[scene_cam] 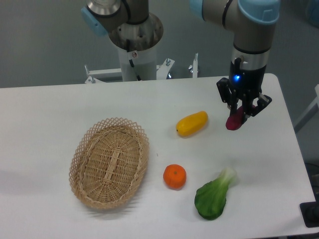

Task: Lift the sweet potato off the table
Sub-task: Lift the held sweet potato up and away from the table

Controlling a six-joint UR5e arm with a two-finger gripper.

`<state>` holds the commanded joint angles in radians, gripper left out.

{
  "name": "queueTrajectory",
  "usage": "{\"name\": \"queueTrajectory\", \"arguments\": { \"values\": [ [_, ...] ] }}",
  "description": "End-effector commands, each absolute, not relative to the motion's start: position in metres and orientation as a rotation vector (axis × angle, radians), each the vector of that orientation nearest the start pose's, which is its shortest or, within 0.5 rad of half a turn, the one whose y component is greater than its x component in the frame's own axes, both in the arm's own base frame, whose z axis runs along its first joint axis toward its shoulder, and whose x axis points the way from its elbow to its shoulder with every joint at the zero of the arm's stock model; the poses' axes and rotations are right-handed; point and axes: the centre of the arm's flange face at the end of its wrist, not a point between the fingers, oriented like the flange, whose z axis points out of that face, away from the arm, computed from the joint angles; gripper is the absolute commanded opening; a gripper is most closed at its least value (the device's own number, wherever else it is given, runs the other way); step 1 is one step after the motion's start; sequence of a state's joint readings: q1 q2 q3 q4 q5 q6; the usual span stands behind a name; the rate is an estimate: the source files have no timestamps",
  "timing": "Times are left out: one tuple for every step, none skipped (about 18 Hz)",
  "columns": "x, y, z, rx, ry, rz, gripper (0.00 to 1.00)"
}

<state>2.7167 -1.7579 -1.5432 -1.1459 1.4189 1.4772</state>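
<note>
My pincer (242,110) is pinching the small reddish-purple sweet potato (234,120), holding it above the flat white surface (60,109), right of the yellow oblong fruit (192,123).

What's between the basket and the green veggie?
The orange sits between the basket and the green veggie in the camera view, on the table, touching neither.
</note>
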Motion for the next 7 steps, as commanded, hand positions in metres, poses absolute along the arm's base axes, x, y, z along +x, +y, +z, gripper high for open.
{"name": "queueTrajectory", "arguments": {
  "values": [
    [-0.4746, 0.3776, 0.4506, -2.865, 0.509, 0.323, 0.24],
    [-0.475, 0.3778, 0.4497, -2.865, 0.509, 0.321, 0.24],
    [-0.4745, 0.3786, 0.4499, -2.864, 0.511, 0.323, 0.24],
    [-0.4745, 0.3786, 0.4499, -2.864, 0.509, 0.322, 0.24],
    [-0.4746, 0.3786, 0.4501, -2.864, 0.505, 0.324, 0.24],
    [-0.4742, 0.3786, 0.451, -2.862, 0.503, 0.325, 0.24],
    [-0.4739, 0.3786, 0.4502, -2.862, 0.496, 0.322, 0.24]
  ]
}}
